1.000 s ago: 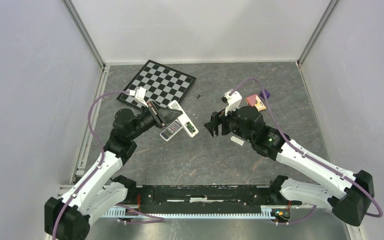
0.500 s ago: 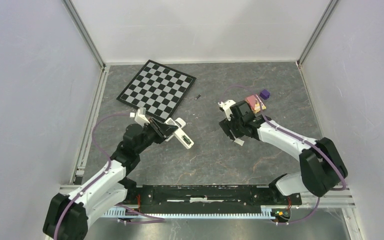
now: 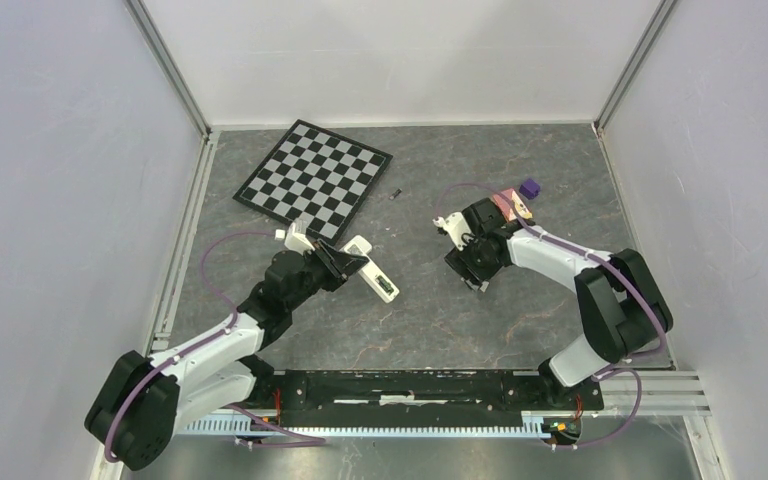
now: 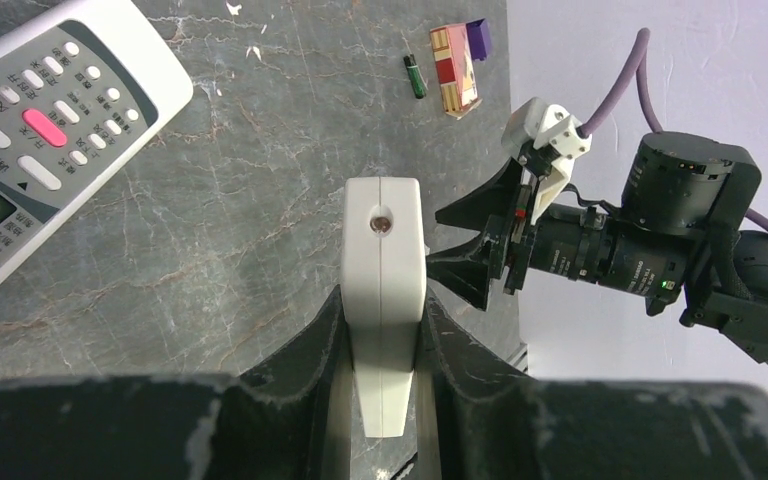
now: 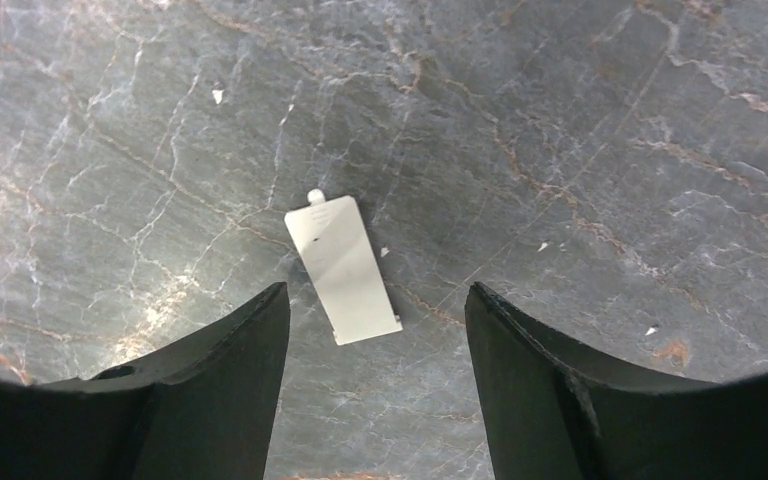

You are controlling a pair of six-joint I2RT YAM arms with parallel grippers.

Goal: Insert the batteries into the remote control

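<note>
White remote control [image 4: 384, 270], black-and-white checkered board [image 3: 316, 180], grey veined table [image 5: 560, 120]

white remote [image 4: 384, 230]: lower end hidden inside left gripper [image 4: 384, 300] | buttoned remote [image 4: 50, 130]: cut by left edge | dark speck [image 3: 396, 193]: too small to identify | right gripper [image 5: 378, 295]: finger bases cut by bottom edge

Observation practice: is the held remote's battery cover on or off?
Off: the battery cover lies flat on the table, apart from the held remote.
</note>
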